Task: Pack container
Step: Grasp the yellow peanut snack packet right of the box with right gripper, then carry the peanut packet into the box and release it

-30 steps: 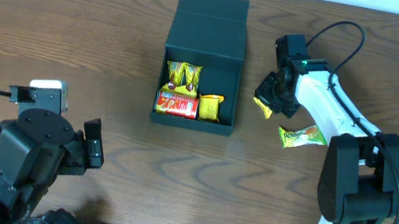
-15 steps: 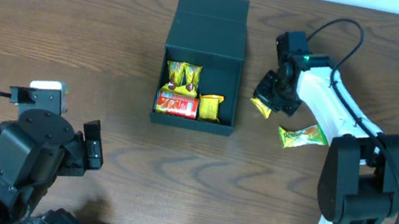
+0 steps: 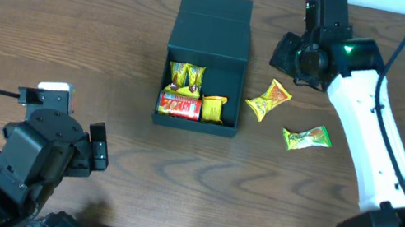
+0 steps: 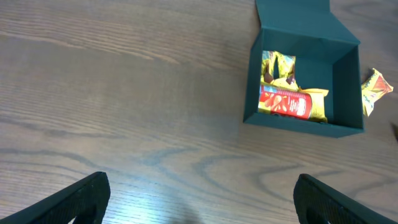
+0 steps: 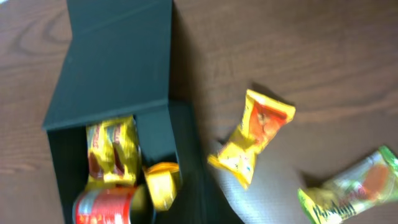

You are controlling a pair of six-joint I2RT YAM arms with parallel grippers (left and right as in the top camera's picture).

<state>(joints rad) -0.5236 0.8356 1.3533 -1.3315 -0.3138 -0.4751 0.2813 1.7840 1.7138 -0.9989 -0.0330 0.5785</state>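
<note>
Teal container [image 3: 212, 27]: matte, stiff-walled square box. It sits mid-bench toward the far edge, with its flap lid laid back flat toward that edge and its mouth open.
Contents: a glossy red can [image 3: 179, 106] lies on its side along the near wall. Twin packets [image 3: 186, 75] in yellow foil sit behind it, and a small yellow pouch [image 3: 214, 109] is in the near right corner. The far right floor looks bare.
Loose yellow packet [image 3: 268, 100]: crinkled foil with pinched ends, flat on the wood bench [image 3: 76, 24] just beside the container's right wall, with nothing touching it.
Green packet [image 3: 307, 137]: shiny film, lying further toward the right edge.
Right gripper [image 3: 288, 55]: hovers on the far side of the loose yellow packet and carries nothing. Its jaws are nearly shut.
Left gripper [image 4: 199, 183]: fingers spread wide and empty, by the near left corner.
Step in hand: probably fetching the loose yellow packet. Come down over its middle and pinch across the narrow waist, since the foil is slippery and crushes. Lift it clear of the wall, then let go over the bare far right floor.
</note>
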